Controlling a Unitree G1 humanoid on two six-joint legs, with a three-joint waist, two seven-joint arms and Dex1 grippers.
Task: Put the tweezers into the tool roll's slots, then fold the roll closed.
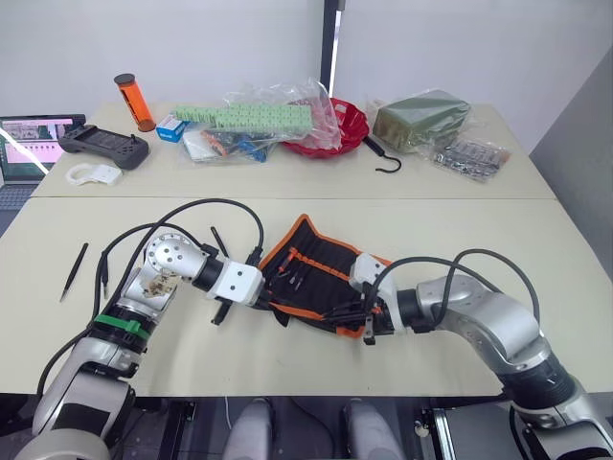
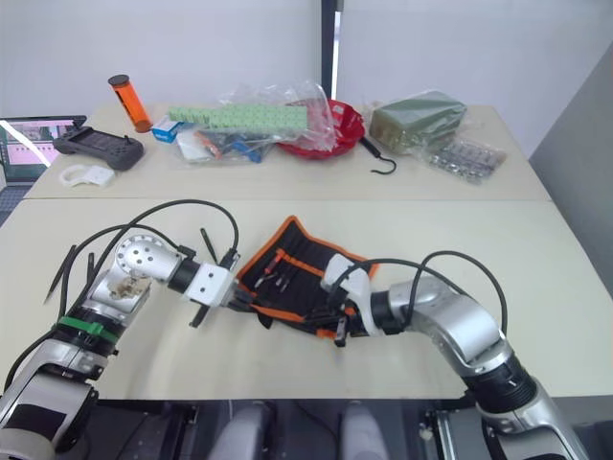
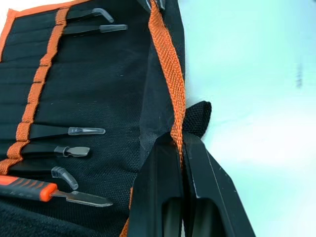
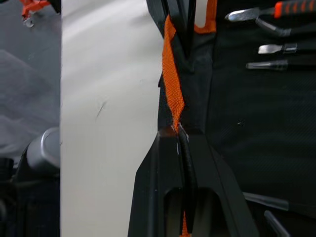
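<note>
While both grippers pinch the near orange edge, the fold is ready to begin:
Left gripper (image 1: pixel 251 288): clamped on the edging of the tool roll (image 1: pixel 321 276).
Right gripper (image 1: pixel 368 316): clamped on the same edge, further right.
Roll: open, near the front edge of the surface (image 1: pixel 431 216), middle.
Tweezers (image 1: pixel 74 271): some lie loose near the left edge, not in the slots (image 3: pixel 74 89).
Risk: I think folding now leaves them outside; uneven pulling may twist the fabric and shake the seated tools out.

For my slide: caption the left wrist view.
Left gripper pinching the tool roll's orange edge.
</note>
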